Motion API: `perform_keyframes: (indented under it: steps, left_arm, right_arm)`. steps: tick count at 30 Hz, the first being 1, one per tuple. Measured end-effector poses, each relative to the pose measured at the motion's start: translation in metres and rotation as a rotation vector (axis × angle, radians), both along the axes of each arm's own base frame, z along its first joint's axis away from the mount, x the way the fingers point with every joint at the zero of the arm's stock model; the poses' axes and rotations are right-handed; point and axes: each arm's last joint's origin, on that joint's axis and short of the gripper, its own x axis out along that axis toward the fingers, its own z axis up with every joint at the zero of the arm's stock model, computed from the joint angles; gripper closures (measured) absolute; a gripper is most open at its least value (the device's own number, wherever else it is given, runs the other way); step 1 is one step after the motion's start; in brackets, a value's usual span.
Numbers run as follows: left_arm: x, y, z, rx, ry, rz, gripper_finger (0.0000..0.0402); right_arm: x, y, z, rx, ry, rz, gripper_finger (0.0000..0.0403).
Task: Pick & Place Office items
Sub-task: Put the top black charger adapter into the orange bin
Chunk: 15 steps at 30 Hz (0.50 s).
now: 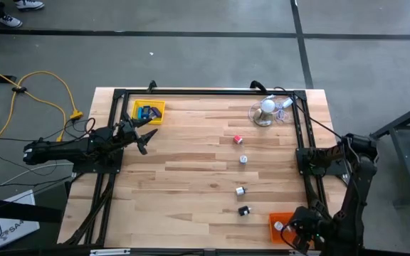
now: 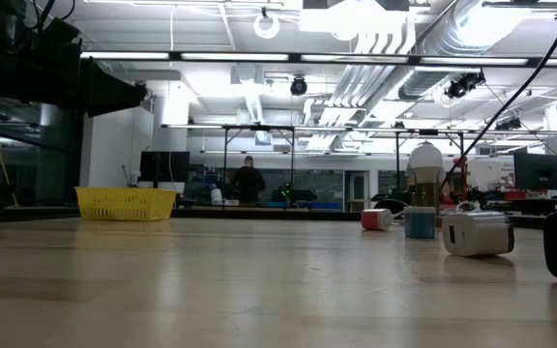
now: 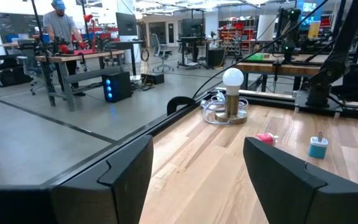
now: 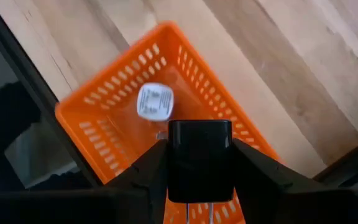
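My right gripper (image 4: 199, 163) is shut on a black block (image 4: 200, 140) and hangs over the orange tray (image 1: 274, 218) at the table's near right corner. A white piece (image 4: 155, 101) lies inside that tray. On the bare wood lie a red bit (image 1: 238, 139), a teal-and-white bit (image 1: 243, 159), a white piece (image 1: 240, 190) and a black piece (image 1: 243, 210). My left gripper (image 1: 142, 136) waits open at the far left, beside the yellow tray (image 1: 149, 112) that holds blue pieces. My right gripper pinches the black block by its two opposite sides (image 4: 174, 168) between its two fingers. The fingers come from above, pointing steeply down. The block hangs clear over the orange tray's floor (image 4: 185, 81), with two thin metal prongs (image 4: 197, 214) showing at its gripper-side end.
A white ball-shaped object on a stand with a clear wiry tangle (image 1: 267, 108) stands at the far right. A black frame (image 1: 301, 142) runs along the table's edges. A person (image 3: 61, 25) stands at a bench in the room beyond.
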Motion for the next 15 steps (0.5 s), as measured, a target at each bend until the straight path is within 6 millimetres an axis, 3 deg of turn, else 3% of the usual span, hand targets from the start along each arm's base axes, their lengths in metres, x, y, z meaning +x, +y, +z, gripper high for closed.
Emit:
perform_keyframes:
  steps: [7,15]
  left_arm:
    - [0.0,0.0,0.0,0.0,0.0,0.0,0.0159]
    - [0.0,0.0,0.0,0.0,0.0,0.0,0.0159]
  right_arm:
    - [-0.003,0.008,-0.012,-0.027,0.012,0.022,0.0266]
    - [0.009,0.008,-0.022,-0.07,0.041,0.03,0.0266]
